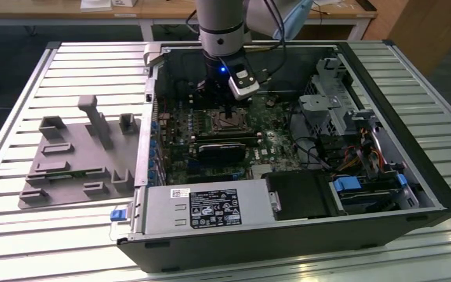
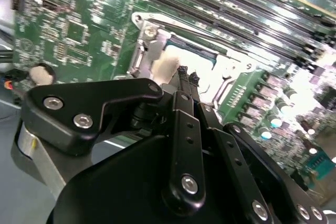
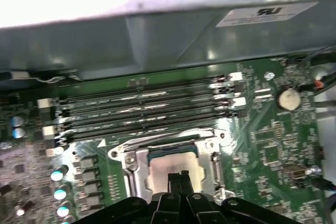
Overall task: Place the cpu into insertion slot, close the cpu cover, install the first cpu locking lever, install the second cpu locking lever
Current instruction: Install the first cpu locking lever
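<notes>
Now the tool [image 3: 177,174] is clenched, fingertips [image 3: 172,183] together, low over the cpu [image 3: 157,176]. The cpu lies flat in the insertion slot [image 1: 219,124] of the green motherboard [image 3: 273,140], and the silvery cpu cover [image 3: 135,157] lies down around it.

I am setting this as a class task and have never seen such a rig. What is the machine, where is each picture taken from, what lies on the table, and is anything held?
The machine is a grey robot arm reaching down into an open black computer case that lies on a slatted metal table. The exterior view looks on from off the arm. Both wrist views ride on the arm, looking past its black gripper. The gripper is nearest the silver-grey square cpu, which sits in the silvery-rimmed square insertion slot on the green motherboard. A grey moulded fixture plate lies beside the case. Whether anything is held, I cannot tell.
</notes>
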